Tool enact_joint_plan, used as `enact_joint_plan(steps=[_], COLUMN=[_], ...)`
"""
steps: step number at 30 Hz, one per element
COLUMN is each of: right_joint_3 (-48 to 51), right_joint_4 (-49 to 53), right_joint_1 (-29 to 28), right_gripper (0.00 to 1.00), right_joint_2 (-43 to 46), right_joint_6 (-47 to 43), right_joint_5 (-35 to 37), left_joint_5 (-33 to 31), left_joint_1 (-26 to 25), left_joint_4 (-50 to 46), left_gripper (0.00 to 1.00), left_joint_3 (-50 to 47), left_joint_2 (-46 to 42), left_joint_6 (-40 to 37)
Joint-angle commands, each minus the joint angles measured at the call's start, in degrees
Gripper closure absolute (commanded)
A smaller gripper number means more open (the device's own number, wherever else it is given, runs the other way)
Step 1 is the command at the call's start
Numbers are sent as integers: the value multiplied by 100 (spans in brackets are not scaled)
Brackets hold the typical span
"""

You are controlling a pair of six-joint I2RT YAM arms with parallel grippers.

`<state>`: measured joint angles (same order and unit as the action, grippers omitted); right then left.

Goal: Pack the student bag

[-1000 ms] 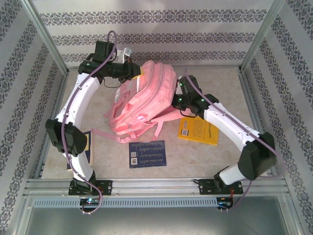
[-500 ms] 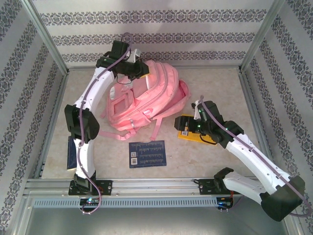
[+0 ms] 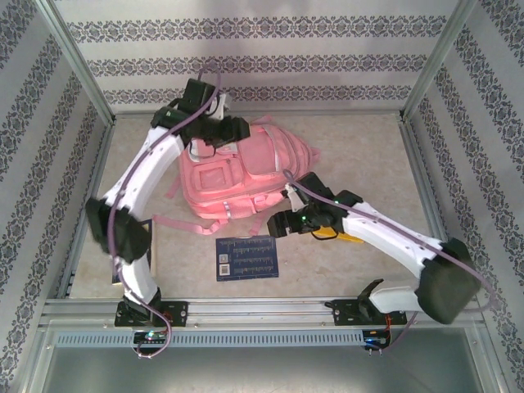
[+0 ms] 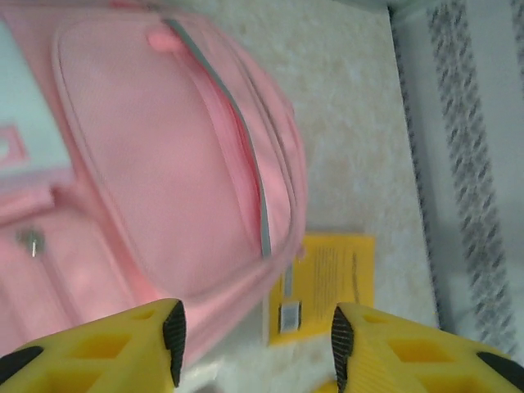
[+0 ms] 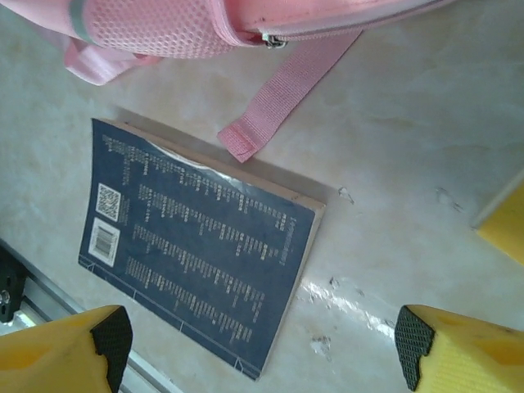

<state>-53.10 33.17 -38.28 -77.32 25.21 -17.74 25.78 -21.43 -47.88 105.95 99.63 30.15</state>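
Note:
The student bag [image 3: 237, 176], a big pink backpack, lies flat at the back middle of the table, front pockets up. My left gripper [image 3: 221, 135] hovers over its top end, open, with nothing between the fingers. In the left wrist view my left gripper [image 4: 255, 344] looks down past the student bag [image 4: 164, 164] at a yellow book [image 4: 327, 286]. My right gripper [image 3: 282, 223] is open in front of the bag's lower right corner. In the right wrist view my right gripper [image 5: 262, 344] stands wide over a dark blue book [image 5: 196, 270] and bare table, below a pink strap [image 5: 278, 102].
The dark blue book [image 3: 247, 257] lies near the front middle. The yellow book [image 3: 327, 233] is mostly hidden under my right arm. Another dark book [image 3: 153, 254] lies at the front left beside the left arm. Patterned walls and metal rails [image 3: 262, 307] enclose the table.
My left gripper has opened and let go of the bag, which has dropped from raised and bunched to lying flat. My right arm has moved toward the front of the table and the blue book.

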Motion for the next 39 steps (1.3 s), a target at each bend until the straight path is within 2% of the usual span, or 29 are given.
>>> enact_joint_plan(steps=[1, 4, 6, 8, 11, 16, 29, 39], right_joint_3=[-273, -519, -725, -937, -1178, -1253, -235, 118], right_joint_4=[-423, -665, -789, -865, -995, -1000, -1385, -1376], right_joint_1=[-25, -26, -5, -3, -1, 6, 97, 94], right_gripper=[16, 16, 16, 17, 18, 19, 21, 24], right_joint_2=[-519, -1051, -1463, -1881, -2373, -2722, -2246, -2192], right_joint_6=[-36, -3, 36, 71, 140, 136, 283, 154], right_joint_5=[-314, -387, -539, -732, -1053, -1265, -1541, -2093], left_joint_5=[-414, -123, 244, 331, 350, 499, 525, -102], left_joint_1=[-347, -423, -486, -706, -1082, -1200, -1982, -2135], left_joint_4=[65, 612, 994, 1208, 1622, 2162, 2462, 2392], left_gripper=[55, 65, 65, 66, 66, 68, 69, 68], left_joint_3=[-1421, -3109, -4145, -4986, -6054, -7284, -8003, -7667], left_joint_2=[-1291, -2369, -2838, -3154, -3502, -3768, -3453, -2622], left_joint_6=[-184, 247, 561, 764, 1131, 1552, 1703, 1573])
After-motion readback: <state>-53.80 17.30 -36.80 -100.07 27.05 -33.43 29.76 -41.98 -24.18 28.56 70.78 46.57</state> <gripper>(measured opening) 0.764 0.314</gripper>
